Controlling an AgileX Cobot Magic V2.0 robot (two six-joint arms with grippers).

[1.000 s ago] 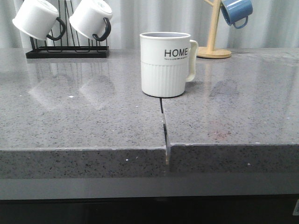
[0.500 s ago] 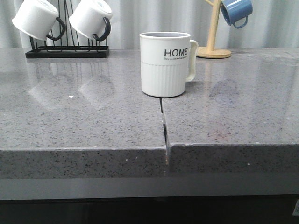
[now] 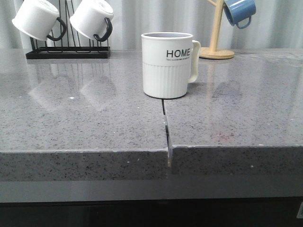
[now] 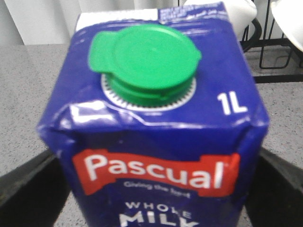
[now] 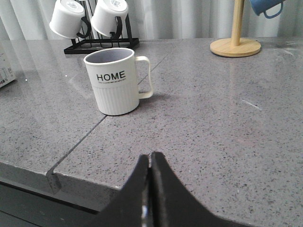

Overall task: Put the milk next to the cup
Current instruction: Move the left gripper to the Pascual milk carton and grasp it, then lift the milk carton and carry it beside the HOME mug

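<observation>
Milk: the milk (image 4: 156, 137) fills the left wrist view, a dark blue carton with a green screw cap (image 4: 144, 59) on top, a red "Pascual" band, "WHOLE MILK" below it and "1L" near one top corner. It is not in the front view.

Left gripper: the left gripper (image 4: 154, 189) straddles the carton, one dark finger (image 4: 28, 184) on one side and the other on the opposite side, neither gripping it yet. It is still wide open, just starting to close on the carton. The wrist camera looks down over the carton's top, with grey countertop behind it.

Right gripper: the right gripper (image 5: 150, 189) has its two black fingers pressed together, tip to tip, nothing between them. It hangs over the near edge of the countertop (image 3: 71, 123), pointed toward the cup, well apart from it.

Cup: the cup (image 3: 167, 65) stands upright on the countertop at the far end of the seam (image 3: 166, 127) between the two slabs, "HOME" facing the front camera, handle on the robot's right. Nothing stands beside it.

Background: two white mugs (image 3: 38, 19) with black handles hang on a black wire rack (image 3: 68, 52) at the back left. A blue mug (image 3: 239, 12) hangs from a wooden stand (image 3: 217, 47) at the back right.
</observation>
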